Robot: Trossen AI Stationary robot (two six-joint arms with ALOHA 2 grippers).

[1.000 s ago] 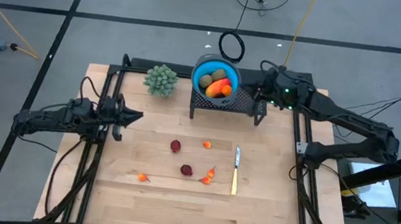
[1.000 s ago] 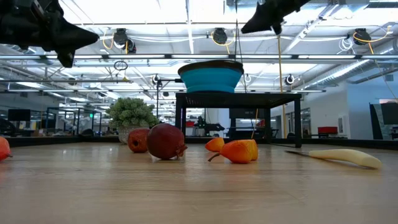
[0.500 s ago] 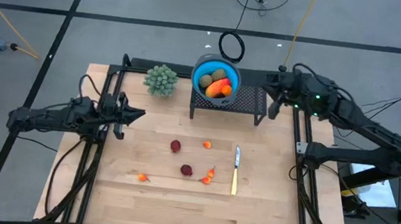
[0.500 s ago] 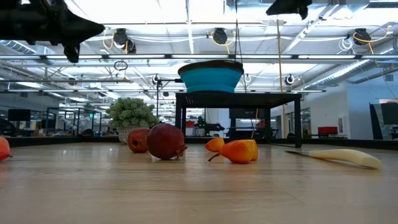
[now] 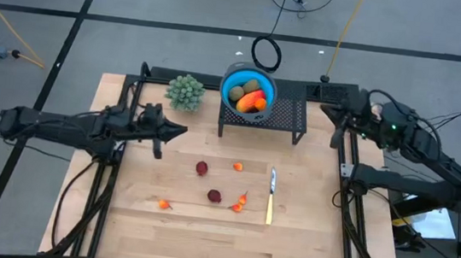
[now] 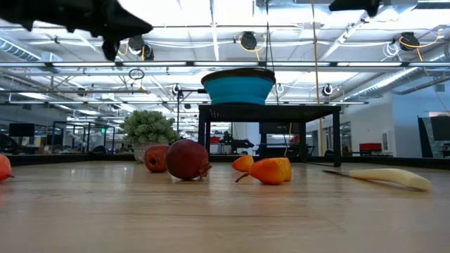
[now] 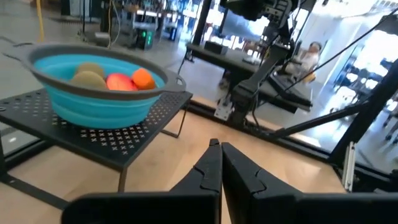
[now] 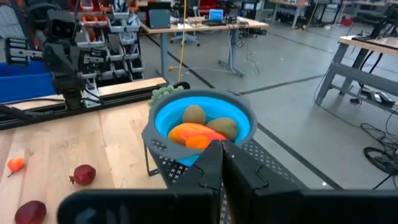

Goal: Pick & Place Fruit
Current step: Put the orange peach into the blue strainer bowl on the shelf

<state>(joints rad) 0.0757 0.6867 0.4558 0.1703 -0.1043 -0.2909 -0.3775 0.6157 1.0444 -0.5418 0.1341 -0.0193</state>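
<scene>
A blue bowl stands on a black mesh rack at the table's far side, with an orange-red fruit and brownish-green ovals in it. On the wood lie two dark red fruits and tiny orange ones. My left gripper hangs shut and level over the table's left part, pointing toward the rack. My right gripper is shut, high beside the rack's right end, pointing toward the bowl. Neither holds anything.
A pale green bushy plant stands left of the rack. A thin knife lies right of the loose fruit. Black frame rails run along both side edges. Bare wood lies toward the near edge.
My left gripper has gone toward the table's right edge and up, out over the wood, still level. My right gripper has drawn back from the bowl toward the table's right edge, past the rack's right end. The fruit has kept still.
</scene>
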